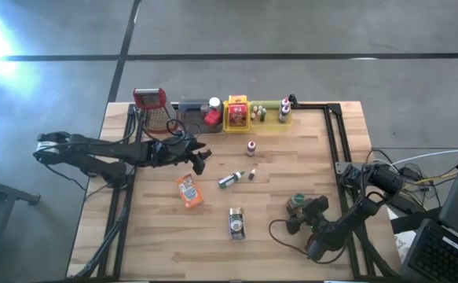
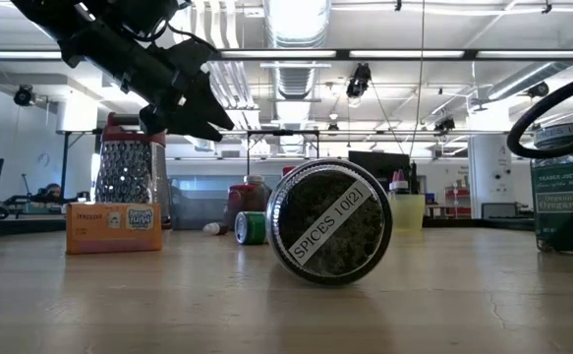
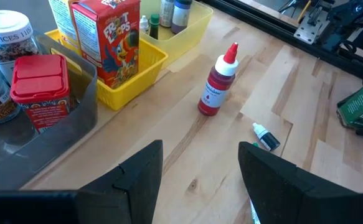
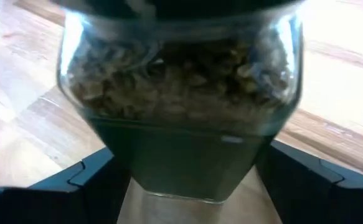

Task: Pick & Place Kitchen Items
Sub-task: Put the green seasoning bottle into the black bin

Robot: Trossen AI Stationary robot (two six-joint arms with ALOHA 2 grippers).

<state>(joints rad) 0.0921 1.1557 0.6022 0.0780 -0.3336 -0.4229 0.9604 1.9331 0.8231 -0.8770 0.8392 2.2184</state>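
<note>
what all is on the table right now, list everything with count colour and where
grater: 1, metal with red top, far left edge
grey tray: 1, far edge, holding a red-lidded tub and spice jars
yellow tray: 1, far centre, holding a Froot Loops box
green tray: 1, right of the yellow one, small bottles inside
red dropper bottle: 1, upright, mid table
orange packet: 1, left of centre
green-capped bottle: 1, lying at centre
spice jar: 1, dark herbs, on its side, near centre
left gripper: open, empty, above the table
right gripper: around a green-labelled herb jar
</note>
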